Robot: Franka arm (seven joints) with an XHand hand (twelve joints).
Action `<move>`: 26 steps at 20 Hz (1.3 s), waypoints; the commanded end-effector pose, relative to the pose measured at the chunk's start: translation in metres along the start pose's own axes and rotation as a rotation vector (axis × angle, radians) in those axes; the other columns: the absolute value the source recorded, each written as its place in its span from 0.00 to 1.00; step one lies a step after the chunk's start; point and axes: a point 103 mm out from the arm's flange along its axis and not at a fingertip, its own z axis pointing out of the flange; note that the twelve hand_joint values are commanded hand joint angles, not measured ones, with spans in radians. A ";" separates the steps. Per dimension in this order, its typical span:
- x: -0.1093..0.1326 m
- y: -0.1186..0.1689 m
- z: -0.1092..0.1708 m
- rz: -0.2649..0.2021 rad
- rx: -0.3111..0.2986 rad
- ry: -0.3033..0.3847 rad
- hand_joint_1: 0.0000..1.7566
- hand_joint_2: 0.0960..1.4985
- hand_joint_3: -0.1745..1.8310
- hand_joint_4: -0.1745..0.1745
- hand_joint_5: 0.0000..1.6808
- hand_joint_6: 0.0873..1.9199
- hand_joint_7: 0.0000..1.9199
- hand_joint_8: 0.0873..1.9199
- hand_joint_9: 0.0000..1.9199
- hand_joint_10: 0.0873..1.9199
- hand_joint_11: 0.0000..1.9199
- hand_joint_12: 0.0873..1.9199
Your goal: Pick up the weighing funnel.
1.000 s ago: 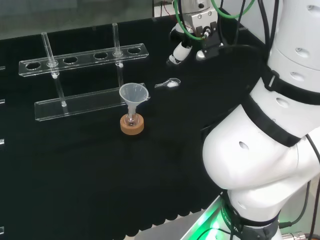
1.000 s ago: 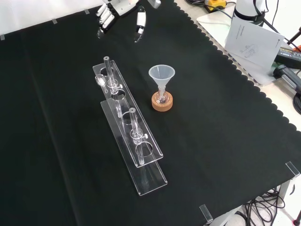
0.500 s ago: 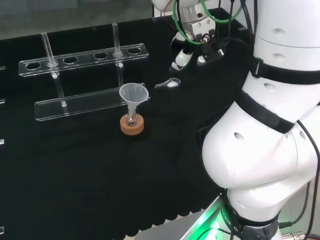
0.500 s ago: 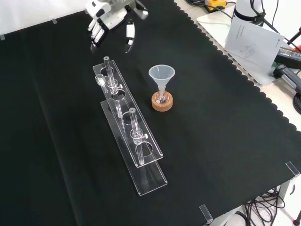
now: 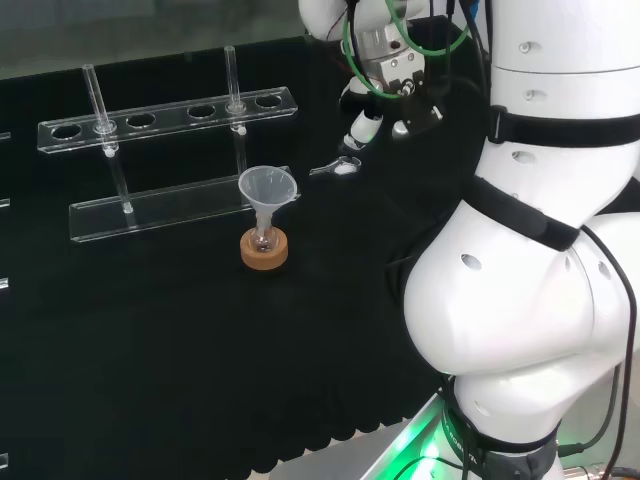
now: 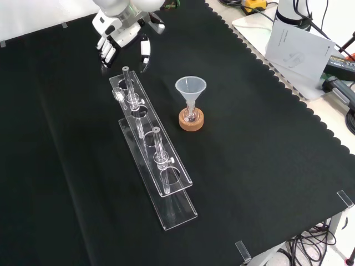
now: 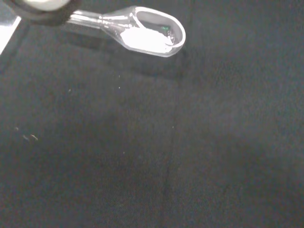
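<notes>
The weighing funnel point(image 5: 338, 168) is a small clear scoop with a short stem, lying flat on the black cloth to the right of the big funnel in the head view. The wrist view shows it close up point(image 7: 142, 33) with white powder in its bowl. My hand point(image 5: 365, 120) hangs just above and slightly behind it, fingers pointing down and relaxed, thumb apart, holding nothing. In the front view the hand point(image 6: 119, 33) is at the top, near the far end of the rack. A blurred fingertip point(image 7: 40, 7) sits over the stem in the wrist view.
The big funnel point(image 5: 267, 187) stands in a small flask on a cork ring point(image 5: 264, 250), near the weighing funnel. A clear tube rack point(image 6: 152, 149) with two upright tubes runs along the cloth beside the hand. Papers and cables lie past the cloth's scalloped edge point(image 6: 299, 50).
The hand has come down in the head view, closing on the weighing funnel. In the front view it moved left and lower. The weighing funnel has stayed put.
</notes>
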 end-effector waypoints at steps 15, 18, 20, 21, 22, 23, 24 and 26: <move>-0.001 0.046 0.043 -0.031 0.038 0.003 0.47 0.39 0.30 0.45 0.36 0.00 0.19 0.31 0.31 0.27 0.19 0.68; -0.003 0.049 0.049 -0.040 0.043 0.008 0.47 0.38 0.31 0.45 0.37 0.00 0.20 0.31 0.32 0.26 0.20 0.67; -0.003 0.050 0.052 -0.041 0.043 0.010 0.47 0.38 0.32 0.45 0.37 0.00 0.20 0.31 0.32 0.26 0.20 0.67; -0.003 0.051 0.053 -0.041 0.040 0.009 0.47 0.37 0.32 0.45 0.37 0.00 0.20 0.31 0.32 0.25 0.21 0.67; -0.003 0.052 0.053 -0.040 0.038 0.007 0.47 0.37 0.33 0.45 0.37 0.00 0.20 0.31 0.33 0.25 0.21 0.67; -0.003 0.052 0.054 -0.040 0.035 0.004 0.48 0.36 0.33 0.45 0.37 0.00 0.20 0.31 0.33 0.25 0.21 0.67; -0.003 0.053 0.054 -0.038 0.034 0.001 0.48 0.36 0.33 0.45 0.37 0.00 0.20 0.31 0.33 0.25 0.21 0.67; -0.002 0.055 0.055 -0.037 0.030 -0.004 0.48 0.36 0.33 0.45 0.37 0.00 0.20 0.31 0.33 0.25 0.21 0.67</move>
